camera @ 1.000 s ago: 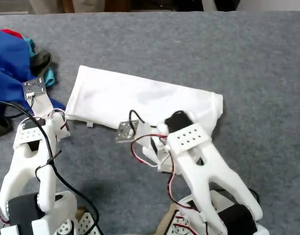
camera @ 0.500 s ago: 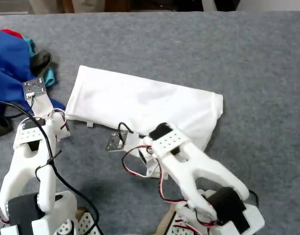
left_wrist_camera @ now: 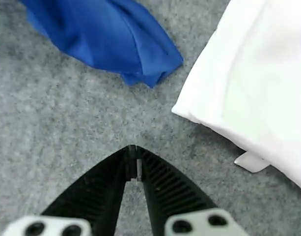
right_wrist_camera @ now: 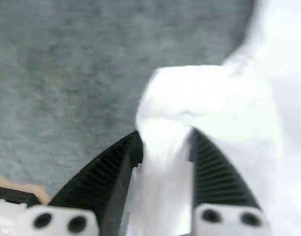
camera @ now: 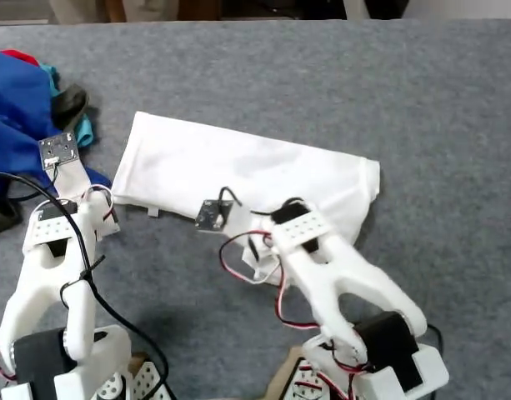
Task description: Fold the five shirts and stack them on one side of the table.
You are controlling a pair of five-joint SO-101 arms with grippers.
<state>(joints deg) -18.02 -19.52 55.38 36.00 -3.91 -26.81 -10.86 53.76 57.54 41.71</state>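
A white shirt [camera: 238,167] lies folded into a long band across the middle of the grey table [camera: 422,100]. My right gripper [right_wrist_camera: 162,142] is closing on a bunched fold of its near edge, and in the high view it [camera: 259,250] sits at the shirt's front hem. My left gripper [left_wrist_camera: 133,164] is shut on nothing, hovering over bare table. It is just short of the white shirt's corner [left_wrist_camera: 253,73] and the tip of a blue shirt [left_wrist_camera: 106,34]. That blue shirt [camera: 17,92] lies heaped at the table's left edge.
Red [camera: 17,57] and teal [camera: 87,129] garments and a dark one [camera: 69,104] poke out of the blue heap. A small white tag [left_wrist_camera: 251,161] sticks out from the shirt's hem. Bare table stretches across the far side and the right.
The right arm came down onto the shirt's edge, its wide-open gripper closing on the white fabric. The left arm stayed still.
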